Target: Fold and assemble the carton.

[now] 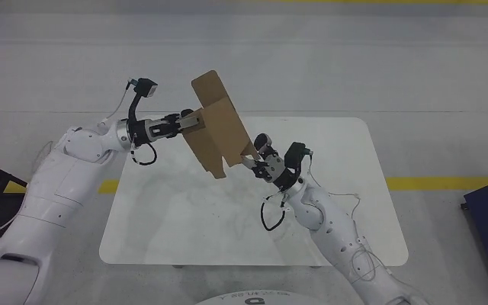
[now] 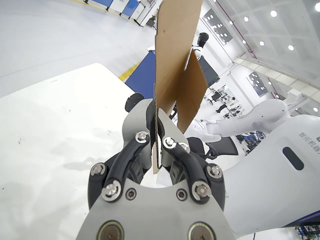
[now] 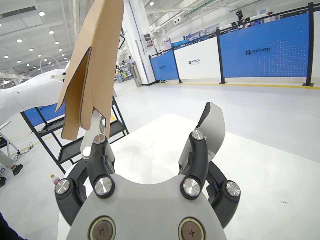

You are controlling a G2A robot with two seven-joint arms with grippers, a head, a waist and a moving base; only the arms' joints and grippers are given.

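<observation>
Above white table point(image 1: 335, 191), left gripper point(image 2: 156, 116) clamps the carton point(image 1: 221, 126); right gripper point(image 3: 152, 113) spread wide beside it

Logo print on blue partition panels point(image 3: 262, 58)

Left arm point(image 1: 95, 143) bent at the elbow, forearm directed inward, with the left gripper point(image 1: 185, 120) raised and clamped on an edge of the carton point(image 1: 221, 126). Right arm point(image 1: 328, 217) extended forward and inward. Right gripper point(image 1: 256, 155) has its jaws spread wide, one finger point(image 3: 87, 141) at the carton's lower edge, contact unconfirmed.
</observation>
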